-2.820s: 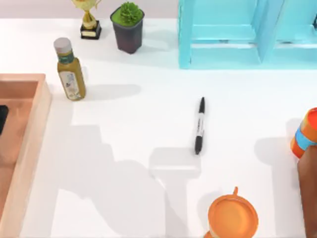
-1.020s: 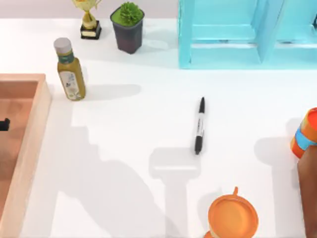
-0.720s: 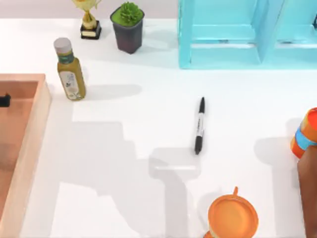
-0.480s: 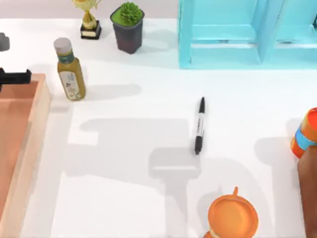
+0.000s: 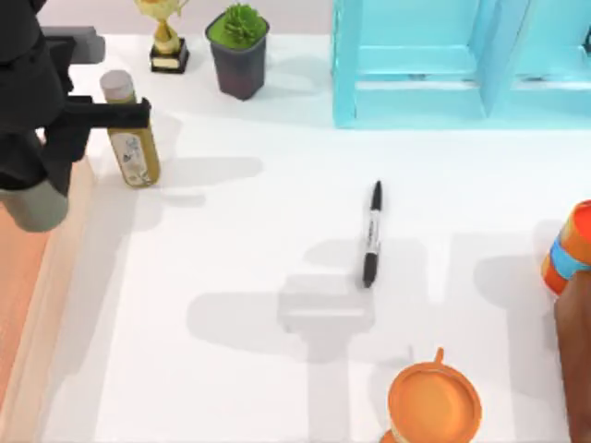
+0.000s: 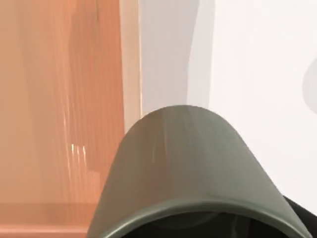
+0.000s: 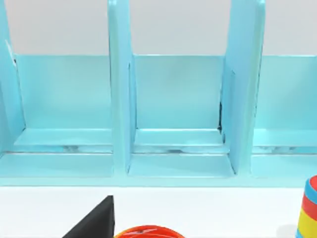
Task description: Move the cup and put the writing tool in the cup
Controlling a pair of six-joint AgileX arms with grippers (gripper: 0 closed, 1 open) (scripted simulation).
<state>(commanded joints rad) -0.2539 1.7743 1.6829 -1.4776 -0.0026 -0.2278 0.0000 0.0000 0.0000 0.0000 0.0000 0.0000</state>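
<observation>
left fingers: clamped on the cup [image 5: 35, 210], and it's up off the surface! The left gripper [image 5: 37, 183] sits under my black arm at the table's left side, so the pads themselves are hidden from above.
cup: hanging straight below my fingers. The left wrist view has its grey-olive wall [image 6: 188, 163] right up close, with the dark inside just peeking at the rim.
tray: directly under the fingers, its wooden rim [image 5: 81, 198] running beneath the cup. The left wrist view shows that rim [image 6: 130, 59], with the cup straddling it, part over the tray and part over the white table [image 5: 231, 369].
bottle: just beside my fingers, on the side away from the tray, and touching nothing. The bottle [image 5: 131, 138] stands upright with a black part of my arm crossing in front of it.
trophy and pot: farther back from the fingers, the trophy [image 5: 167, 39] and the plant pot [image 5: 238, 48] stand side by side.
pen: well apart from my fingers, out in the middle of the table. The pen [image 5: 371, 233] lies flat and untouched.
mug: farthest off, the orange mug [image 5: 434, 402] is beyond the pen at the near edge.
right arm: parked, its wrist camera facing the blue rack [image 7: 178, 99].
</observation>
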